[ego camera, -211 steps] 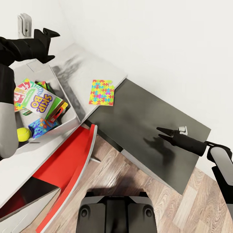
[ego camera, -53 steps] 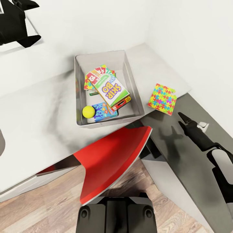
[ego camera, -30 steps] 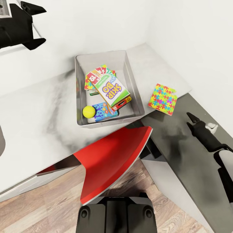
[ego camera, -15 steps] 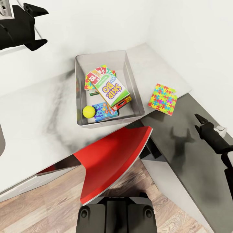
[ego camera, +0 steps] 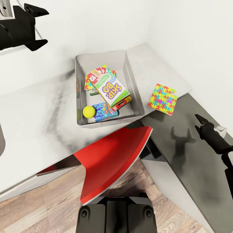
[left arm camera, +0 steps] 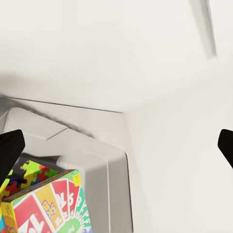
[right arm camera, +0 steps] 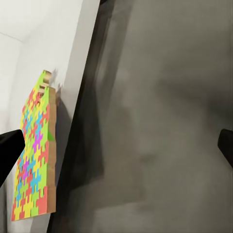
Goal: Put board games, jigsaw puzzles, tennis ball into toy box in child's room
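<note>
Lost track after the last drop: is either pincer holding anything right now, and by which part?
Nothing is held. The left pincer is open above the toy box; the right pincer is open over the dark cabinet top, apart from the jigsaw puzzle.

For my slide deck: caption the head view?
Toy box holds games and tennis ball; one jigsaw puzzle lies on the table beside it, open right hand nearby.

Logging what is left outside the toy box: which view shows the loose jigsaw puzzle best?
The head view: the puzzle shows whole, lying at the desk's edge beside the toy box, apart from it. The right wrist view shows the puzzle foreshortened, seen edge-on. The left wrist view shows other boxes inside the toy box.
</note>
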`<state>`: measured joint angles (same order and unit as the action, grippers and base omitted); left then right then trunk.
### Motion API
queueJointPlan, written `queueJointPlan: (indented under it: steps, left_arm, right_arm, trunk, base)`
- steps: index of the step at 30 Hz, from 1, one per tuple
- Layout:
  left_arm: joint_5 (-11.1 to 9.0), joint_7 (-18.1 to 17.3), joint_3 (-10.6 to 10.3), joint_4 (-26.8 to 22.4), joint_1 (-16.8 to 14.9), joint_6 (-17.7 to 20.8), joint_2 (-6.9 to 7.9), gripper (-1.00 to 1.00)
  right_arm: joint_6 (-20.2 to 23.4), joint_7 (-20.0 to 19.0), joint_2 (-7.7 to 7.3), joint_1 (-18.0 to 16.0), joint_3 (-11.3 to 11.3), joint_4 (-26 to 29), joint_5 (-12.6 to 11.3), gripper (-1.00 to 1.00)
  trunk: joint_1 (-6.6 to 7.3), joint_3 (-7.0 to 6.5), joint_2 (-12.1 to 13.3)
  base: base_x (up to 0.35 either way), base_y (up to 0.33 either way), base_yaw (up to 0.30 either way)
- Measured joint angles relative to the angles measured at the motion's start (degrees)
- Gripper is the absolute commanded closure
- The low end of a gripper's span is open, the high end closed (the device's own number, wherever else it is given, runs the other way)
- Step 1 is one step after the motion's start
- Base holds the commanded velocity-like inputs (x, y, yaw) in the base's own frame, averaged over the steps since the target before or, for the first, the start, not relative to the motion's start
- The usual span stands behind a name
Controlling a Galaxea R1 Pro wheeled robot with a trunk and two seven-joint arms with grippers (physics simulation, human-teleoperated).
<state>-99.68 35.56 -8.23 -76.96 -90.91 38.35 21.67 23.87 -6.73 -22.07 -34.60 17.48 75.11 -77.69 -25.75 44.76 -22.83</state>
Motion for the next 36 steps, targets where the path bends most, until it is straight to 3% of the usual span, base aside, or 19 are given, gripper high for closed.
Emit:
queueJointPlan:
  steps: [11,25,36]
  left_arm:
    - [0.0,0.0,-0.3,0.1,0.0,0.0,0.0,-1.0]
    - [0.0,0.0,-0.3,0.2,0.0,0.0,0.01,-1.0]
    - [0.0,0.0,-0.6,1.2,0.0,0.0,0.0,-1.0]
  right_arm:
    - [0.0,0.0,0.0,0.0,0.0,0.0,-0.1,-1.0]
    - [0.1,0.0,0.0,0.0,0.1,0.0,-0.1,-1.0]
    - [0.0,-0.6,0.0,0.0,0.1,0.0,-0.1,-1.0]
  trunk:
    - [0.0,0.0,0.0]
    - [0.0,0.0,0.0]
    - [0.0,0.0,0.0]
  base:
    - [0.0,0.0,0.014]
    - [0.0,0.0,0.209]
    - [0.0,0.0,0.056]
